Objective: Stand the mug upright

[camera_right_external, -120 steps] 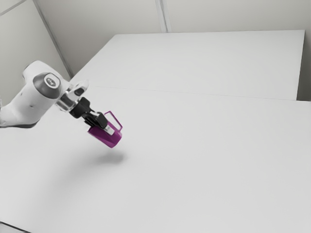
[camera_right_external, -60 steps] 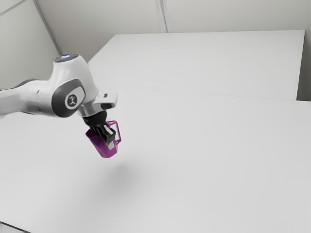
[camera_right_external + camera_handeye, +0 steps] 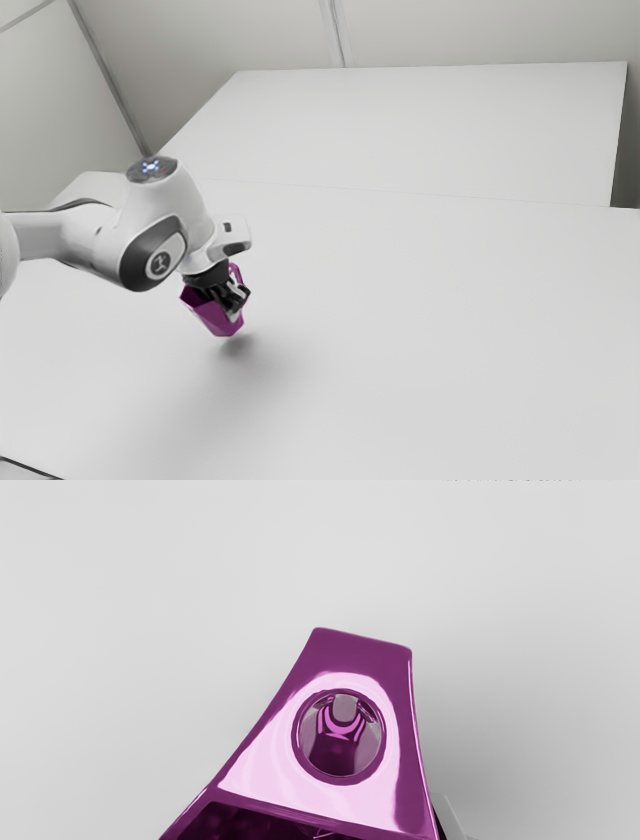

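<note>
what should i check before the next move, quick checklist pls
- Black two-finger gripper shut on the shiny purple mug: ok
- Mug upright: not ok, it tilts, mouth toward the exterior view's left
- Base flat on the smooth white table: not ok, the mug is slanted
- Lowest edge touching the table: cannot tell
- Safe to let go: probably not ok, as the mug would likely tip

Mug (image 3: 360,655): purple, with pale pink patch around a dark purple ring (interior darker still). Gripper (image 3: 237,302): black. Arm (image 3: 155,210): white, dark grey parts. Table (image 3: 430,330): pale grey.
</note>
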Robot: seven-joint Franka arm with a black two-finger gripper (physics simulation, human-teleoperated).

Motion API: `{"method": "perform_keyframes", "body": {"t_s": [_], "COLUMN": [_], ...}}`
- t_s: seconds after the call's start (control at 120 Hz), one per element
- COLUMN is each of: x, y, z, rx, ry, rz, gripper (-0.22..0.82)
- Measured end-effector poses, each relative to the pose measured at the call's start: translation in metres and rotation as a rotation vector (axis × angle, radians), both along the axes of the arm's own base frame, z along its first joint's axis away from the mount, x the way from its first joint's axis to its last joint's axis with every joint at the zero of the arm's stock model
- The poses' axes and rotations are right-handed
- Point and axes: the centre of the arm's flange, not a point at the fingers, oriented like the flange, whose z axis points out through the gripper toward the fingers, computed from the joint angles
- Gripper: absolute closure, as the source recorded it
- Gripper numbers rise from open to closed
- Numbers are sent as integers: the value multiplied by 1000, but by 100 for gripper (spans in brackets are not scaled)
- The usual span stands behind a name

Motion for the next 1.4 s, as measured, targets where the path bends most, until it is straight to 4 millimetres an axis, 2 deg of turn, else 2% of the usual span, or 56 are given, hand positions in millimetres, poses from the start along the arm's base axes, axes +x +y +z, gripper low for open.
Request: {"method": "perform_keyframes", "body": {"t_s": [0.258,0.583,0.642,0.8,1.008,1.133,1.267,1.4], "x": [3,5,5,5,6,8,24,39], "y": [1,2,2,1,-6,-8,-11,-15], "z": [-26,-43,-46,-46,-19,-4,39,93], "rx": [-7,-11,-14,-24,-38,-45,-69,-90], "ry": [44,78,82,79,22,-8,-29,-1], "rz": [90,161,169,186,186,190,211,231], "gripper": [78,77,73,51,30,20,14,9]}}
